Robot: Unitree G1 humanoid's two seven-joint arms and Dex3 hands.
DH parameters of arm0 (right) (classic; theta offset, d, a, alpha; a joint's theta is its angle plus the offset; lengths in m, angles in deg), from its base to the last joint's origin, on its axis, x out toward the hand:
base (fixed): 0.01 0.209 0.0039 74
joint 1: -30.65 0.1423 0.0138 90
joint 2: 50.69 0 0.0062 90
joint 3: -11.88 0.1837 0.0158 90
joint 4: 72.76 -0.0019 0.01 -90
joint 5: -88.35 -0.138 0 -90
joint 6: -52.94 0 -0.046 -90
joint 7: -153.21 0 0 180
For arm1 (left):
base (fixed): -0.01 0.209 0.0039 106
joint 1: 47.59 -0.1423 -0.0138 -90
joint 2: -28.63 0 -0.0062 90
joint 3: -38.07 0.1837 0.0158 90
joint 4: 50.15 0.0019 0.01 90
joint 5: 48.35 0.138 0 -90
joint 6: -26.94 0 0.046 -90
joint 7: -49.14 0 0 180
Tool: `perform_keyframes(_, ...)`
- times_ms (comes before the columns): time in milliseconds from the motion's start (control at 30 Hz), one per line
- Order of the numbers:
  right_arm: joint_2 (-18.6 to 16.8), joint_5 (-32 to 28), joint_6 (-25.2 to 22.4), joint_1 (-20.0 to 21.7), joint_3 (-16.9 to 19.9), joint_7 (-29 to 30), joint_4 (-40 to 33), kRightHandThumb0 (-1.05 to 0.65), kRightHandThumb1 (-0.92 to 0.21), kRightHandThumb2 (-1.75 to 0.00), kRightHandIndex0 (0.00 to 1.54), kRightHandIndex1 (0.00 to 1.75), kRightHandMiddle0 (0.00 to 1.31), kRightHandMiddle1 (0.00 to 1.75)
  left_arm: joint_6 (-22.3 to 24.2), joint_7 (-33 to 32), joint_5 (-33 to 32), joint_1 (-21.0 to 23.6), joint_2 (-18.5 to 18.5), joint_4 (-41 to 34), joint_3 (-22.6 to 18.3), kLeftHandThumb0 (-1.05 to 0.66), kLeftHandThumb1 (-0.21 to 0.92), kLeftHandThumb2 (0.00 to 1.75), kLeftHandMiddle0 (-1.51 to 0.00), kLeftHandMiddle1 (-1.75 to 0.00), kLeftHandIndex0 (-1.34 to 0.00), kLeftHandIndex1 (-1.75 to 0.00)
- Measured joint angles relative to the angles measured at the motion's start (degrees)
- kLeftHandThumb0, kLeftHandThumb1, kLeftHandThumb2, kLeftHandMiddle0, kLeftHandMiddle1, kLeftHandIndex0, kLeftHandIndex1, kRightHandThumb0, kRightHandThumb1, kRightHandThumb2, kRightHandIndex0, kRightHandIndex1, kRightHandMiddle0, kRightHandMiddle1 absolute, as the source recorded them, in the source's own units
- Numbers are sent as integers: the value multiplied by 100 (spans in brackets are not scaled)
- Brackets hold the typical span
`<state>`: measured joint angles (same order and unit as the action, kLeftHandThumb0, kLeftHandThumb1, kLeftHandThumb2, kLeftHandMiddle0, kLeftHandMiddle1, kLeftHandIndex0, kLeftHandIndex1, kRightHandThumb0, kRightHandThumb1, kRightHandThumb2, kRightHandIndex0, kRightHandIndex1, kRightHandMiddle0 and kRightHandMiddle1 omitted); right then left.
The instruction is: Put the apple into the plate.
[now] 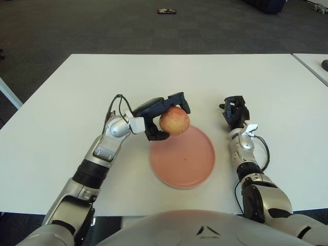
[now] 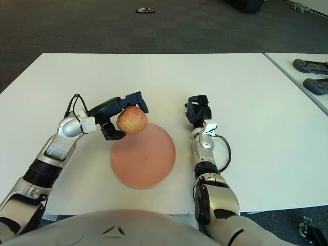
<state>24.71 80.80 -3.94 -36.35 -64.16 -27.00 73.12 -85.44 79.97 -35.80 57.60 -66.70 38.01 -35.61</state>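
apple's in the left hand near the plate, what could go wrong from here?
The apple is held by the left hand over the plate's far-left rim, not its middle. Released here, it could clip the rim and roll onto the table. The right hand, beside the plate's right, seems clear.

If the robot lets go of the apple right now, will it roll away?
Probably a little. The apple is round and looks smooth, so it could roll. The left hand holds it over the far left edge of the pink plate, whose shallow raised rim might stop it, or it may tip off onto the table.
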Motion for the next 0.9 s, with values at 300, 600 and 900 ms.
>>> perform_keyframes(300, 1, 0, 0, -1, 9, 23, 0, -36, -86, -61, 39, 149, 23, 175, -173, -11, 411, 12, -94, 100, 88, 0, 3, 162, -85, -165, -60, -175)
perform_keyframes(600, 12, 5, 0, 2, 2, 23, 13, -36, -86, -60, 39, 149, 23, 175, -260, -71, 749, 27, -87, 305, 327, 0, 3, 162, -85, -166, -60, -175)
perform_keyframes(900, 12, 5, 0, 32, -5, 28, 43, -36, -86, -60, 39, 149, 23, 175, -602, -364, 1411, 45, -116, 741, 590, 0, 2, 163, -85, -167, -61, -175)
